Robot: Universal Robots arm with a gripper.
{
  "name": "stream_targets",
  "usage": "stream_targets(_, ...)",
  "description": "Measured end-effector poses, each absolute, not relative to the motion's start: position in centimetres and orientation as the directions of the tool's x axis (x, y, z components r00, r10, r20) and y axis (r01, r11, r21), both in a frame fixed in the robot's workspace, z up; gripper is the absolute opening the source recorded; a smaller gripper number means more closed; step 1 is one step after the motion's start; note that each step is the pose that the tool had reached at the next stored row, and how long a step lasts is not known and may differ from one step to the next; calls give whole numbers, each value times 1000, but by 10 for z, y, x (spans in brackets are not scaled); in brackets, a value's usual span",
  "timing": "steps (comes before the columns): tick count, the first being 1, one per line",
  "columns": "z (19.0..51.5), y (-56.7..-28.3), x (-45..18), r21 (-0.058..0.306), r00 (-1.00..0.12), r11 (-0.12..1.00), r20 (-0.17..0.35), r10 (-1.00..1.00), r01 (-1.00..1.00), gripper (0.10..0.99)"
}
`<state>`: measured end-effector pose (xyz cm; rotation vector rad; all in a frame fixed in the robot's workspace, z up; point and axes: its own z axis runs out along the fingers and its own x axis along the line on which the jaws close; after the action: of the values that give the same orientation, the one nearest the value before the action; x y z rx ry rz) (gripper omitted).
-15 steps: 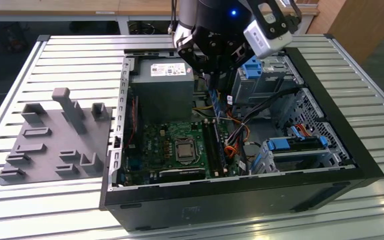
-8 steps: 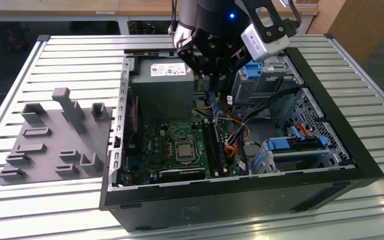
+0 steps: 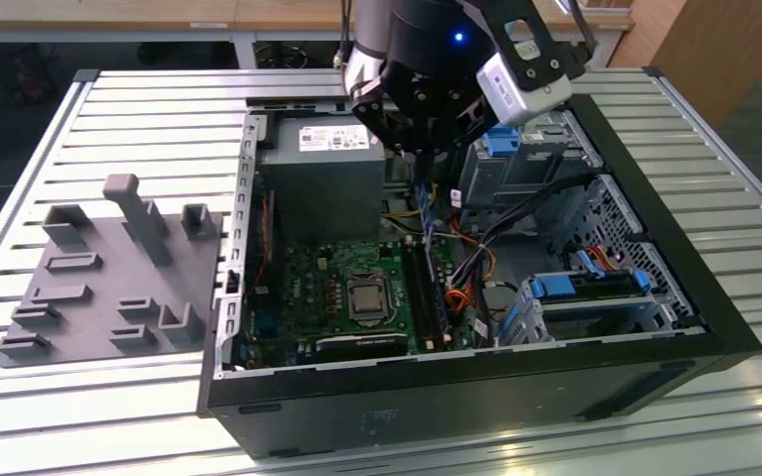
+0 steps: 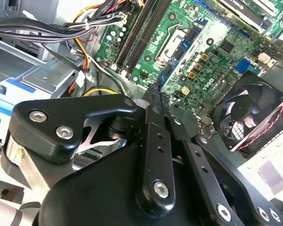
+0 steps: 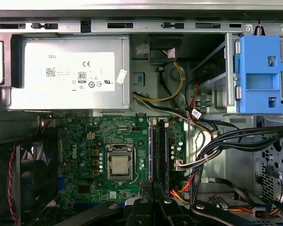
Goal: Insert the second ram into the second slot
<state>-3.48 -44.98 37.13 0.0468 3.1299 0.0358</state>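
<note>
Gripper (image 4: pixel 154 96): matte black, rounded linkage bars (image 4: pixel 75 120), silver socket screws (image 4: pixel 161 189) at pivots. Black wrist (image 3: pixel 415 45), blue LED (image 3: pixel 458 38), white-grey camera box (image 3: pixel 524 87) alongside.

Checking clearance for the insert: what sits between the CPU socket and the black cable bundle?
The memory slots, running side by side, lie between the CPU socket and the black cable bundle in the first wrist view.

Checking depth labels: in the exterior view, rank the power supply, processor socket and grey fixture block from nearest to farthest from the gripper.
1. Power supply, just beside the gripper.
2. Processor socket, on the motherboard.
3. Grey fixture block, outside the case at the exterior view's left.
</note>
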Motion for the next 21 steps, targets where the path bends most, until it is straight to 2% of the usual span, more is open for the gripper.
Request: stream_targets(21,365,-450,-35,23,-1000,999,-9,30,30,118)
